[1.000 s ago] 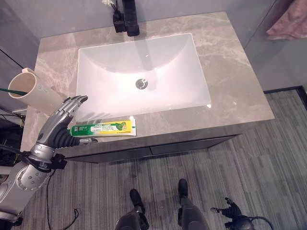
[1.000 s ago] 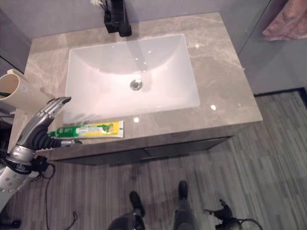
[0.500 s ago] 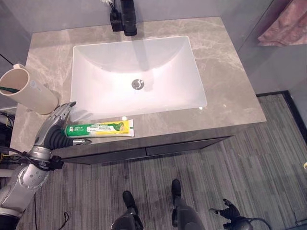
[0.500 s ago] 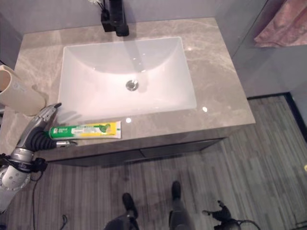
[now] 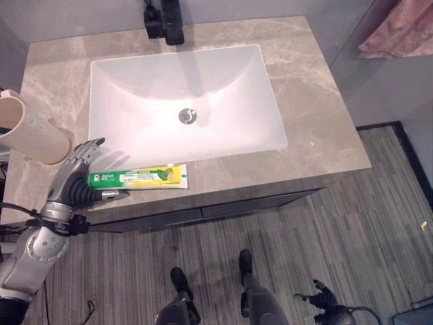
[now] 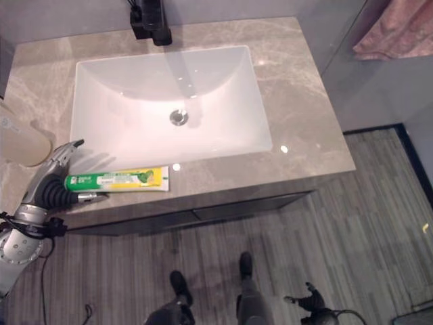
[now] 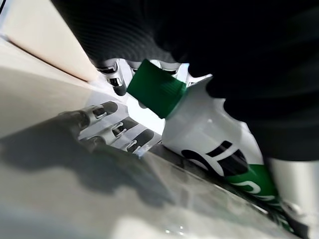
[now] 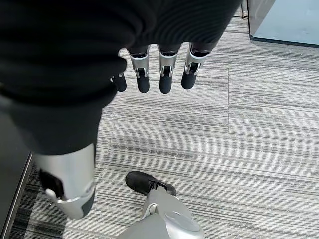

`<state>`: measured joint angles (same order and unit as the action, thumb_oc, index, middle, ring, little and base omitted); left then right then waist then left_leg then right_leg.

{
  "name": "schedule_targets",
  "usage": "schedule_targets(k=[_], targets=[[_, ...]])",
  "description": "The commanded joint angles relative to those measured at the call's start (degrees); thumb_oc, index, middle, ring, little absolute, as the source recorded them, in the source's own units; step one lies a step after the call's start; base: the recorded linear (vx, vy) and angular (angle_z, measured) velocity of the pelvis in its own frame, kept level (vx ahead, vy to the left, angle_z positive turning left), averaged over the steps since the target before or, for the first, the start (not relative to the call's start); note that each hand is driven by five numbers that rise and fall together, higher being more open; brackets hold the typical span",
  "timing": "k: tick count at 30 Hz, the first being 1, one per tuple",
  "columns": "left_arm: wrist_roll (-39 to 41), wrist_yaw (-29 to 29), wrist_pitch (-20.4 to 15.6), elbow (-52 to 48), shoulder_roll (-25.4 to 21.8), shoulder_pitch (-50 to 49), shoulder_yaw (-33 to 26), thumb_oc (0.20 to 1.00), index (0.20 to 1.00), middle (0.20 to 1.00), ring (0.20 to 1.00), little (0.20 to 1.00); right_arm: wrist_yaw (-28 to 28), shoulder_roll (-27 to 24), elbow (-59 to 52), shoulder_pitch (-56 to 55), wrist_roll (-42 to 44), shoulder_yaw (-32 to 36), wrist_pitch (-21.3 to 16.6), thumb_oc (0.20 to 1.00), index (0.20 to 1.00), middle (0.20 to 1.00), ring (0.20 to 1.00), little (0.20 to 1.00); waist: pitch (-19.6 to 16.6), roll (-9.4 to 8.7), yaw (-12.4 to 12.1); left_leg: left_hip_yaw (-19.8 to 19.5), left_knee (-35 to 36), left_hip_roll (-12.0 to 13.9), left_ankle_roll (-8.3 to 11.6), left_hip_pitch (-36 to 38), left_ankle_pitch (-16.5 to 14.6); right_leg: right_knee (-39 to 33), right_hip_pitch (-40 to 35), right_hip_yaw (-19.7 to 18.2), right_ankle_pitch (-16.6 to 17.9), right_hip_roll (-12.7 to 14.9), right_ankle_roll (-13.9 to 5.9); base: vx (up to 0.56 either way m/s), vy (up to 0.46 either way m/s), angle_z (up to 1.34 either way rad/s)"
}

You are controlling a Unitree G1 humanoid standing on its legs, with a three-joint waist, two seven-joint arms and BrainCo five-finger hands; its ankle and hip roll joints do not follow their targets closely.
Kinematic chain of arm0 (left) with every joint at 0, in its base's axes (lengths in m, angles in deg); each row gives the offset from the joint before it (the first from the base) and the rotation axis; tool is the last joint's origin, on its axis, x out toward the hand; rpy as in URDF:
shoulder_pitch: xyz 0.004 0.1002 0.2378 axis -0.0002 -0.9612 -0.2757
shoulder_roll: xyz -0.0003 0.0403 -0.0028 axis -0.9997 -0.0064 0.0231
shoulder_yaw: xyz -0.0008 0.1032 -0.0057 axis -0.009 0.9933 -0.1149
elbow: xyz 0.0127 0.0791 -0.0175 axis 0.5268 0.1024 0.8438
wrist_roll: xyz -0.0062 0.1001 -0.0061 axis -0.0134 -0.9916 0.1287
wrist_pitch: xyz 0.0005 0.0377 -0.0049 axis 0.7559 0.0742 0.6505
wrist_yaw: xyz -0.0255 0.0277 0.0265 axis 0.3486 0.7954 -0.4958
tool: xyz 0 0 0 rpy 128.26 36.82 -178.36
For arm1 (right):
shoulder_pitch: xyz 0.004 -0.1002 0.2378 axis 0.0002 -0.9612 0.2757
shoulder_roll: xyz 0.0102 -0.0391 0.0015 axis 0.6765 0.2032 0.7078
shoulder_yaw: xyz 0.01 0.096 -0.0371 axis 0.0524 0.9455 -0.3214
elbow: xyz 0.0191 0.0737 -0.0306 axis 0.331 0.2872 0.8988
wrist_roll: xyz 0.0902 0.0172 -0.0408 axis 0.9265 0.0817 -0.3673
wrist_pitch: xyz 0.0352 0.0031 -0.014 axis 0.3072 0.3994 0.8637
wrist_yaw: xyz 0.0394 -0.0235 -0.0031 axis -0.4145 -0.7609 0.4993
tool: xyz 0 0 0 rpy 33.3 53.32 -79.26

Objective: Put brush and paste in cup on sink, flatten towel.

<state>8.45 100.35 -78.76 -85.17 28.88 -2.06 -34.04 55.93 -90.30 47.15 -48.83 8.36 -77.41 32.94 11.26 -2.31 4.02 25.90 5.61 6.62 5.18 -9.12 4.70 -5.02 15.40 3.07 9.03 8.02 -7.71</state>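
the left hand (image 5: pixel 76 177) sits at the cap end of the paste (image 5: pixel 139 178), which lies flat along the front strip of the worktop (image 5: pixel 318 115), just in front of the sink (image 5: pixel 183 101). its fingers (image 5: pixel 86 150) reach over the tube on the sink side and the thumb comes in under it from the front edge, bracketing the green cap (image 7: pixel 155 88); from the left wrist view they look only loosely set about it, not yet clamped, so i read the hand as open. to do this well, i'd close near the cap on the firmer shoulder of the tube, not the soft body, lift it clear of the edge, then tip it cap-down towards the cup (image 5: pixel 28 130). that cup is beige, leans at the far left of the worktop, just beyond the hand, and something green shows at its rim, likely the brush, though i cannot be sure. the right hand (image 8: pixel 154 69) hangs over the floor (image 8: pixel 239 139), fingers relaxed and straight, holding nothing. a pink towel (image 5: pixel 399 30) hangs at the upper right.
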Motion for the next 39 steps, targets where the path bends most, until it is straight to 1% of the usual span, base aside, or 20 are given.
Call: schedule_targets(k=[1,2,3,12,21,22,23,24,25,26,28,29,30,31,33,34,35,37,38,39], targets=[[2.1,-1.0,-0.4,1.4,-1.0,4.5,2.2,0.373,0.373,0.373,0.373,0.373,0.0,-2.0,-1.4,1.4,0.8,0.2,-0.2,1.0,1.0,1.0,1.0,1.0,1.8,0.61,0.6,-0.4,-1.0,0.3,1.56,3.0,-1.8,0.0,0.5,1.8,4.7,4.2,-6.61,0.0,0.0,0.0],[2.1,-1.0,-0.4,1.4,-1.0,4.5,2.3,0.373,0.373,0.373,0.373,0.373,0.0,-2.0,-1.4,1.4,0.8,0.3,-0.2,1.0,1.0,1.0,1.0,1.0,1.8,0.61,0.6,-0.4,-1.0,0.3,1.56,3.0,-1.8,0.0,0.5,1.8,4.7,4.2,-6.61,0.0,0.0,0.0],[2.8,-2.5,-0.5,0.7,-1.9,4.3,3.1,0.2,0.2,0.2,0.2,0.2,0.1,-2.3,-1.8,1.2,0.6,0.5,-0.1,1.0,1.0,1.0,1.0,1.0,1.8,0.7,0.8,-0.4,-1.0,0.3,1.51,3.0,-1.8,0.0,0.6,1.6,4.8,4.2,-6.61,0.0,0.0,0.0],[0.5,-4.8,-1.0,1.0,-5.5,4.6,6.3,0.2,0.2,0.2,0.2,0.2,-0.2,-2.8,-1.3,1.1,0.5,1.4,-0.3,1.0,1.0,1.0,1.0,1.0,1.4,0.82,1.0,0.2,-1.1,0.5,1.61,4.1,-2.1,0.0,-0.1,1.1,4.3,3.9,-6.59,0.0,0.006,-0.06],[-0.7,-4.4,-0.1,4.1,-2.7,6.1,8.1,0.2,0.2,0.2,0.2,0.2,-1.0,-2.7,7.0,1.0,4.3,5.9,0.2,1.0,1.0,1.0,1.0,1.0,-1.0,1.35,1.2,-0.7,-1.0,0.8,1.81,6.4,-2.4,0.0,-3.0,1.7,2.9,4.1,-6.27,0.01,-0.018,-0.03],[-1.1,-4.3,0.0,4.5,-2.1,6.4,7.8,0.2,0.2,0.2,0.2,0.2,-0.9,-3.4,9.6,0.6,6.4,8.4,0.5,1.0,1.0,1.0,1.0,1.0,-1.7,1.48,1.2,-0.8,-1.0,0.9,1.92,7.1,-2.5,0.0,-3.9,2.2,2.5,4.2,-6.15,0.0,0.0,0.0],[-1.1,-4.3,0.0,4.5,-2.1,6.4,7.8,0.2,0.2,0.2,0.2,0.2,-0.9,-3.4,9.6,0.6,6.4,8.5,0.5,1.0,1.0,1.0,1.0,1.0,-1.7,1.49,1.2,-0.8,-1.0,0.9,1.92,7.1,-2.5,0.0,-4.0,2.2,2.5,4.2,-6.15,0.04,-0.048,0.01],[-1.5,-3.6,0.2,4.9,-0.9,7.5,7.4,0.2,0.2,0.2,0.2,0.2,-0.8,-4.2,13.7,0.5,13.6,14.1,0.6,1.0,1.0,1.0,1.0,1.0,-3.0,1.49,1.5,-1.1,-0.9,1.0,1.99,8.1,-2.8,0.0,-5.2,2.5,1.8,4.1,-6.03,0.03,-0.024,0.02],[-1.5,-3.6,0.3,4.9,-0.9,7.6,7.5,0.2,0.2,0.2,0.2,0.2,-0.7,-4.3,13.7,0.5,13.7,14.1,0.5,1.0,1.0,1.0,1.0,1.0,-3.0,1.52,1.4,-1.1,-0.9,1.0,1.99,8.2,-2.8,0.0,-5.3,2.5,1.8,4.1,-6.03,0.05,-0.039,0.08],[-1.9,-3.0,0.4,4.9,-0.6,8.7,7.6,0.2,0.2,0.2,0.2,0.2,-1.4,-5.4,15.8,0.9,19.1,18.1,0.5,1.0,1.0,1.0,1.0,1.0,-3.5,1.53,1.6,-1.2,-0.9,1.1,2.06,8.5,-2.9,0.0,-5.7,2.8,1.6,4.0,-6.02,0.03,-0.027,0.06],[-1.0,-2.4,0.4,4.2,-0.3,10.7,7.3,0.2,0.2,0.2,0.2,0.2,-1.4,-8.0,18.5,1.7,25.2,22.8,0.8,1.0,1.0,1.0,1.0,1.0,-4.3,1.35,1.8,-1.4,-0.9,1.2,2.17,9.2,-3.1,0.0,-6.5,3.0,1.2,3.9,-5.94,0.03,-0.054,0.06],[7.1,-1.7,0.6,3.0,3.6,13.4,6.6,0.2,0.2,0.2,0.2,0.2,-2.4,-11.9,20.4,2.8,27.6,26.2,1.4,1.0,1.0,1.0,1.0,1.0,-5.4,0.75,2.1,-1.5,-0.9,1.4,2.24,9.7,-3.1,0.0,-7.2,3.3,1.0,3.9,-5.81,0.02,-0.055,0.06],[7.4,-1.9,0.8,2.9,3.9,13.8,6.7,0.2,0.2,0.2,0.2,0.2,-2.2,-12.4,20.6,2.9,27.6,26.4,1.3,1.0,1.0,1.0,1.0,1.0,-5.2,1.12,2.0,-1.6,-0.9,1.5,2.26,9.8,-3.2,0.0,-7.4,3.5,0.9,3.9,-5.82,0.0,-0.071,0.23],[12.8,-2.0,0.3,1.0,6.3,16.9,6.3,0.2,0.2,0.2,0.2,0.2,-4.6,-18.4,18.5,3.9,29.7,30.3,1.0,1.0,1.0,1.0,1.0,1.0,-5.7,0.85,2.8,-1.6,-0.9,1.7,2.39,10.1,-3.2,0.0,-8.0,3.5,0.6,3.6,-5.69,-0.01,-0.03,0.22],[11.0,-0.9,0.1,-1.2,5.2,19.2,6.8,0.2,0.2,0.2,0.2,0.2,-6.3,-21.1,16.1,4.7,30.2,31.5,0.2,1.0,1.0,1.0,1.0,1.0,-6.0,0.79,3.1,-1.7,-0.9,2.0,2.56,10.4,-3.1,0.0,-8.3,3.5,0.5,3.5,-5.57,-0.01,-0.02,0.09],[10.9,-0.8,0.2,-1.2,5.3,19.4,7.0,0.2,0.2,0.2,0.2,0.2,-6.4,-21.0,16.0,4.6,30.1,31.7,0.3,1.0,1.0,1.0,1.0,1.0,-5.8,0.85,3.0,-1.8,-0.9,2.0,2.58,10.5,-3.1,0.0,-8.4,3.6,0.5,3.5,-5.55,0.0,-0.033,-0.03],[12.4,0.5,-0.4,-3.9,6.4,22.8,7.3,0.2,0.2,0.2,0.2,0.2,-8.2,-24.3,6.1,4.9,29.7,32.9,-1.9,1.0,1.0,1.0,1.0,1.0,-6.7,0.4,4.4,-1.7,-0.9,2.2,2.68,10.9,-3.0,0.0,-8.9,3.1,0.3,3.1,-5.37,0.0,0.0,0.0],[14.0,2.0,-0.6,-4.3,9.1,28.1,9.1,0.2,0.2,0.2,0.2,0.2,-11.5,-25.7,-11.4,3.4,31.6,36.1,-4.8,1.0,1.0,1.0,1.0,1.0,-7.1,0.34,5.7,-1.8,-0.9,2.7,2.88,11.3,-3.0,0.0,-9.7,3.0,-0.2,2.6,-5.0,-0.01,-0.023,0.01],[14.0,2.1,-0.6,-4.3,9.1,28.2,9.3,0.2,0.2,0.2,0.2,0.2,-11.5,-25.6,-11.5,3.2,31.6,36.3,-4.7,1.0,1.0,1.0,1.0,1.0,-7.1,0.33,5.6,-1.8,-0.9,2.8,2.88,11.4,-3.0,0.0,-9.7,3.1,-0.2,2.6,-5.0,-0.01,-0.038,0.01],[14.3,4.6,-0.2,-4.4,12.3,33.8,11.4,0.2,0.2,0.2,0.2,0.2,-11.9,-25.3,-28.0,6.1,35.7,35.0,-10.0,1.0,1.0,1.0,1.0,1.0,-8.1,0.11,6.5,-1.5,-0.9,2.8,2.8,11.9,-3.0,0.1,-10.3,3.1,-0.4,2.5,-4.81,0.0,0.0,0.0]])
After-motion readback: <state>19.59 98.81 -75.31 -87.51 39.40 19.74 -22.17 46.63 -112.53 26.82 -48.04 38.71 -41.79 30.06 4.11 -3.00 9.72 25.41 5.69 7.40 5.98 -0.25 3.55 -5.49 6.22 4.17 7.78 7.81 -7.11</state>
